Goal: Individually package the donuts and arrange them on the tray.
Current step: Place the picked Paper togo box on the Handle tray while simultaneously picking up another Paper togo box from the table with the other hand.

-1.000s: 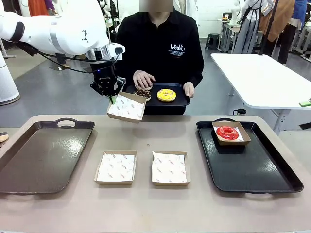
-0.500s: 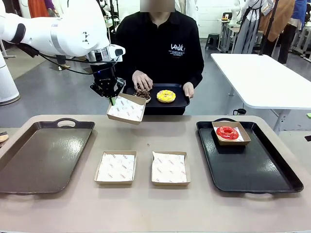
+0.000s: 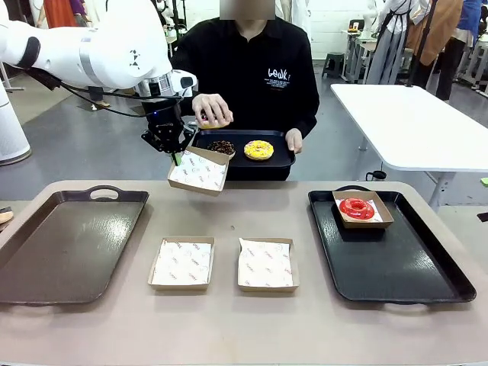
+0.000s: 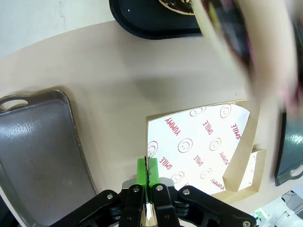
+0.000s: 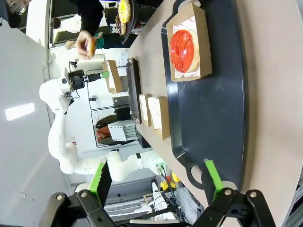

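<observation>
Left wrist cam: left gripper [image 4: 147, 172] clamped on rim of paper-lined brown cardboard box [image 4: 203, 137]; front cam: glossy red ring donut [image 3: 357, 207] boxed on black plastic tray [image 3: 412, 274] at right; right wrist cam: right gripper [image 5: 156, 179] gaping open

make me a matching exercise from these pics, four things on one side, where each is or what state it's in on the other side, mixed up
Things
1. red donut
2. yellow donut
3. left gripper
4. right gripper

Places or states
A. on the small tray the person holds
B. open, nothing between its fingers
C. in a brown box on the right-hand black tray
D. shut on the rim of the raised box, off the table

Pairs: 1-C, 2-A, 3-D, 4-B
</observation>
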`<state>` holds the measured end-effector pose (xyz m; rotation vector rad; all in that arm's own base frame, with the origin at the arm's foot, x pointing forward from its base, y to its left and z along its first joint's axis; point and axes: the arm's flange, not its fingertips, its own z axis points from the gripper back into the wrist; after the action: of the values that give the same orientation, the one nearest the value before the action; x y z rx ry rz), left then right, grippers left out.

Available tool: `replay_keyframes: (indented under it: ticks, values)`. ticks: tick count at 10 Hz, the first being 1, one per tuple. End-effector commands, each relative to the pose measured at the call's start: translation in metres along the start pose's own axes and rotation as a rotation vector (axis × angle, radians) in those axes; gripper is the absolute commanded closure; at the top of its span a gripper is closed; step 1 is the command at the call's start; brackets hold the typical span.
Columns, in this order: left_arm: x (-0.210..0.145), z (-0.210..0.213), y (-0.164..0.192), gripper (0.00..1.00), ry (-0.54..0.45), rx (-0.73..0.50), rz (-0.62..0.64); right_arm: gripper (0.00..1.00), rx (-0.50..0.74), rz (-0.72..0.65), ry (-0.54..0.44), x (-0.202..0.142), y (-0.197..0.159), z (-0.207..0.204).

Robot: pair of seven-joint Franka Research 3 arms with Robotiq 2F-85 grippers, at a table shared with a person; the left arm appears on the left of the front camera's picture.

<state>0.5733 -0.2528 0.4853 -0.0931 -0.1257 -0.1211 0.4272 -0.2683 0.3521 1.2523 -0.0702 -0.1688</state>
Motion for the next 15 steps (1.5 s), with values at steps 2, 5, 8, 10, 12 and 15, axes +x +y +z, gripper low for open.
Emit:
replay_keyframes:
  ticks: [2,5,8,10,12,15]
  values:
    - [-0.001,0.0007,0.0032,1.0,0.003,-0.007,-0.014,0.0,-0.001,-0.018,-0.001,-0.0008,0.0,0.0011]
    - [-0.001,0.0007,0.0032,1.0,0.003,-0.007,-0.014,0.0,-0.001,-0.018,-0.001,-0.0008,0.0,0.0011]
    - [-0.001,0.0007,0.0032,1.0,0.003,-0.007,-0.014,0.0,-0.001,-0.018,-0.001,-0.0008,0.0,0.0011]
    - [-0.001,0.0007,0.0032,1.0,0.003,-0.007,-0.014,0.0,-0.001,-0.018,-0.001,-0.0008,0.0,0.0011]
    - [-0.001,0.0007,0.0032,1.0,0.003,-0.007,-0.014,0.0,-0.001,-0.018,-0.001,-0.0008,0.0,0.0011]
    - [-0.001,0.0007,0.0032,1.0,0.003,-0.007,-0.014,0.0,-0.001,-0.018,-0.001,-0.0008,0.0,0.0011]
